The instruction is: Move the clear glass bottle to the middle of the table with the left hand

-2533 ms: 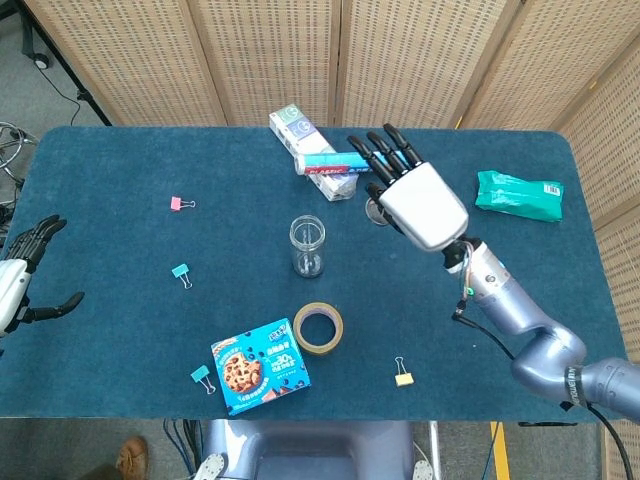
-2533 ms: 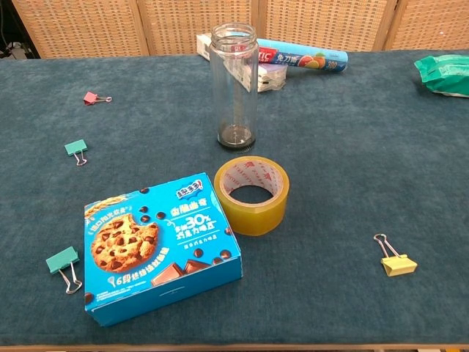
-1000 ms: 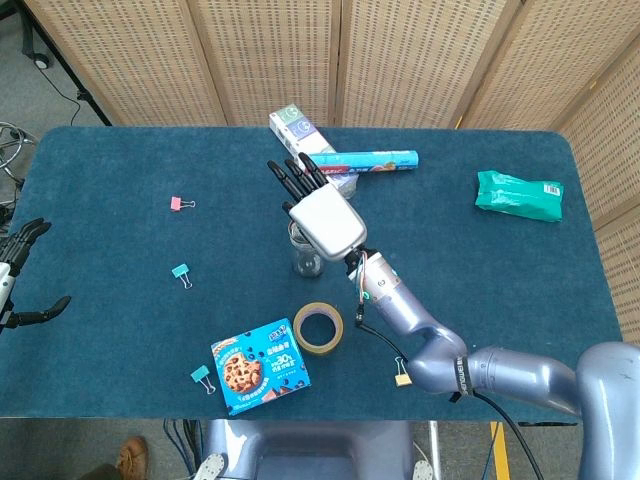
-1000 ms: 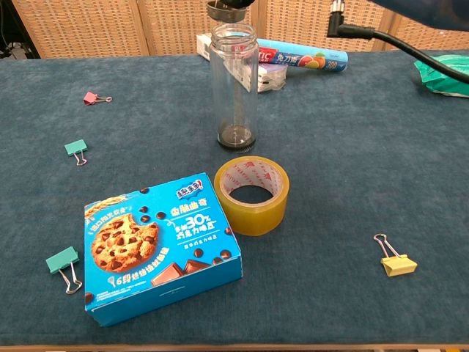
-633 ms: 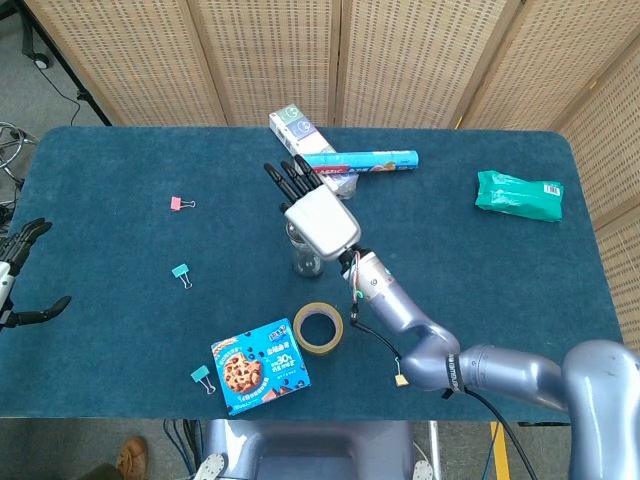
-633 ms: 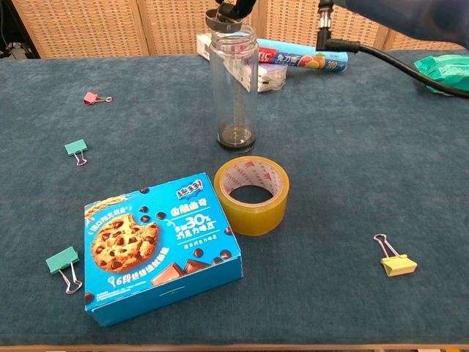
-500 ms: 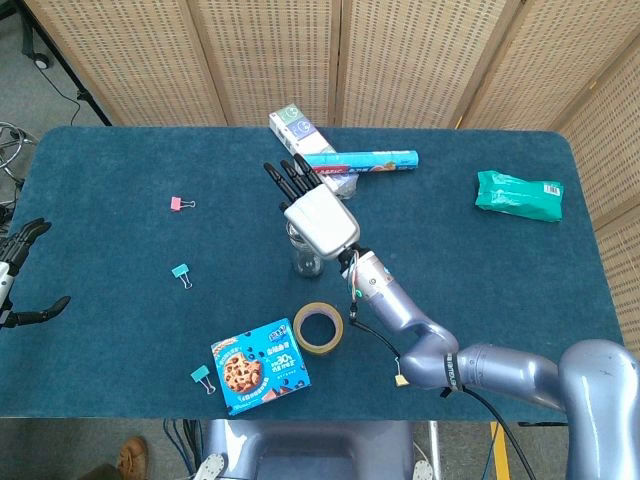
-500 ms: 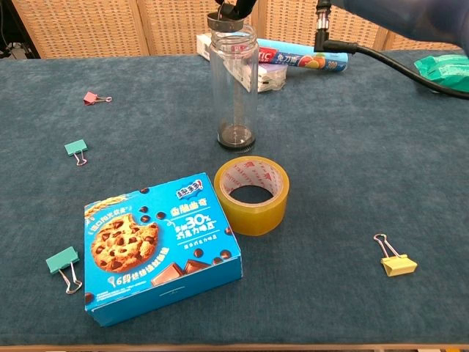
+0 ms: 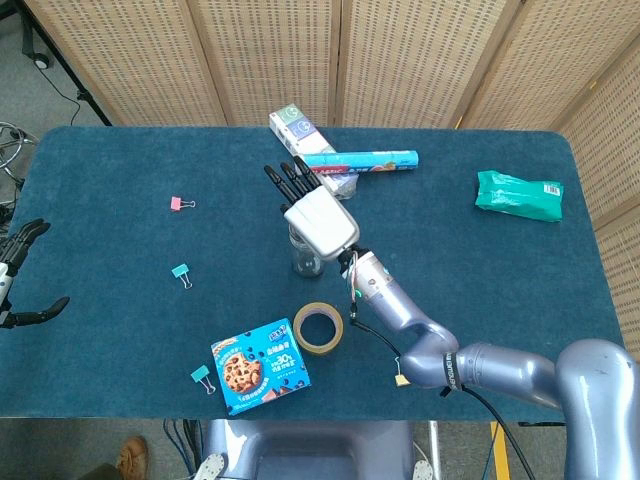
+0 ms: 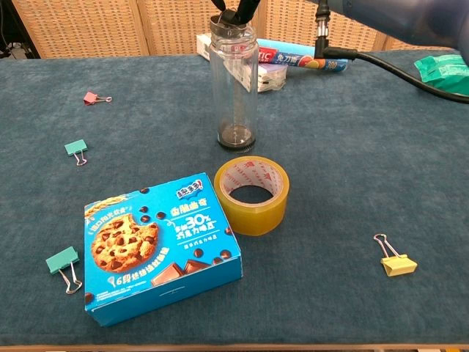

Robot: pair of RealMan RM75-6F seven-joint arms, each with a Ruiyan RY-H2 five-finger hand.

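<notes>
Blue felt table [image 9: 120, 160], wicker screens [image 9: 270, 60] behind; left hand [image 9: 15, 275] fingers released, right hand [image 9: 315, 215] half open.

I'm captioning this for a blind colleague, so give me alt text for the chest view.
A clear glass bottle stands upright on a blue table, with the right hand at its mouth from above. In front lie a roll of yellow tape and a blue cookie box; binder clips are scattered around.
</notes>
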